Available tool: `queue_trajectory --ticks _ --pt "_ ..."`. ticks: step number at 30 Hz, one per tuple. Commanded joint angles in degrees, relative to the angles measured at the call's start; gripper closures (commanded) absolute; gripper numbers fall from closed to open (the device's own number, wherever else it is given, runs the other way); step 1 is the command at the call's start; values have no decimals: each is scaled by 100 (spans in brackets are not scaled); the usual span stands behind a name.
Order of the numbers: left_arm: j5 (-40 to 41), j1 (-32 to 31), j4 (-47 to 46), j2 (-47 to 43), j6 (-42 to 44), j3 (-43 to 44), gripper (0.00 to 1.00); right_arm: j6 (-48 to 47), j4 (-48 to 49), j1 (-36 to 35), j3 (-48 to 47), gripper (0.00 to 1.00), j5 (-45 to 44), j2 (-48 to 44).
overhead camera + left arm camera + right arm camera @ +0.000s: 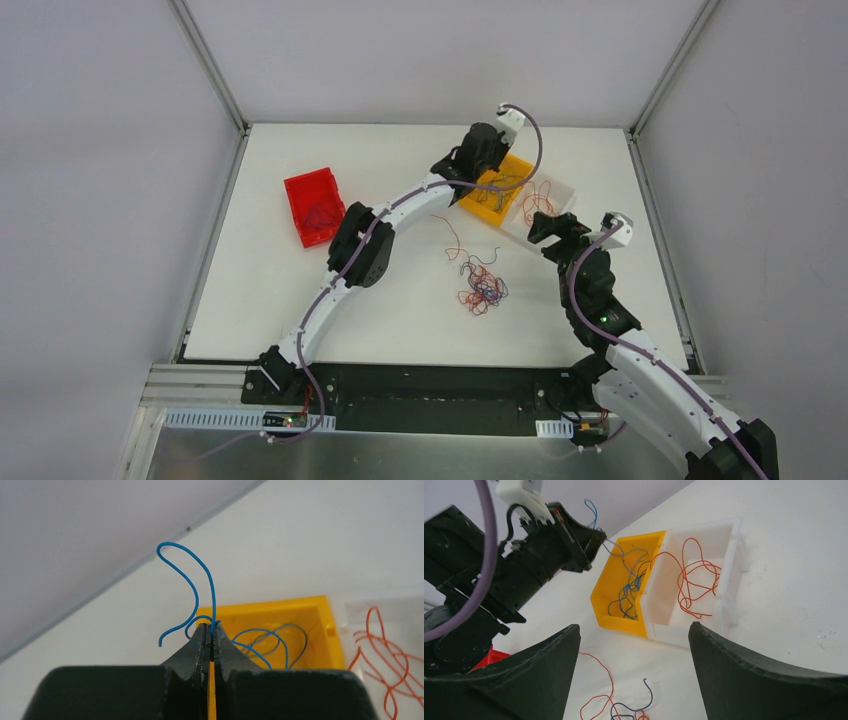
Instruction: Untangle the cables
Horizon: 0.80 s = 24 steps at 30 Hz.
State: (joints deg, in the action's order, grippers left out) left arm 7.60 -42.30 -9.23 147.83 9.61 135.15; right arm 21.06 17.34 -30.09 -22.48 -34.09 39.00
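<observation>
A tangle of thin red, orange, blue and dark cables (481,288) lies on the white table at mid-front; its upper ends show in the right wrist view (624,705). My left gripper (212,627) is shut on a blue cable (192,582) and holds it above the yellow bin (280,615), which holds several blue cables (629,592). The white bin (704,555) beside it holds orange cables (694,580). My right gripper (634,632) is open and empty, above the table near the bins' front.
A red bin (315,205) with dark wires inside stands at the left of the table. The left arm (390,215) stretches diagonally across the middle. Yellow bin (495,190) and white bin (545,205) sit at the back right.
</observation>
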Motion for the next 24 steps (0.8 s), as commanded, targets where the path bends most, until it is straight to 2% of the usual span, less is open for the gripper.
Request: queue_trajectory --ticks 1,5,8,10,15,18,24 --pt "-292 -15 -270 -771 -355 -1322 100 59 286 41 32 17 -117 -53" --pt "-491 -209 -484 -1259 -424 -2452 100 95 279 44 24 17 -75 -27" --pt "-677 -294 -425 -1377 -486 -2780 100 107 278 48 16 17 -41 -24" --pt "-824 -284 -184 -1341 -603 -2694 100 113 283 51 15 17 -24 -24" --pt "-1117 -205 887 -923 -940 -1669 100 92 279 47 24 17 -10 -74" --pt "-1076 -188 1078 -1017 -939 -1609 84 72 279 59 25 18 -5 -81" --pt "-793 -175 1245 -1505 -866 -1536 75 85 279 64 -2 18 16 18"
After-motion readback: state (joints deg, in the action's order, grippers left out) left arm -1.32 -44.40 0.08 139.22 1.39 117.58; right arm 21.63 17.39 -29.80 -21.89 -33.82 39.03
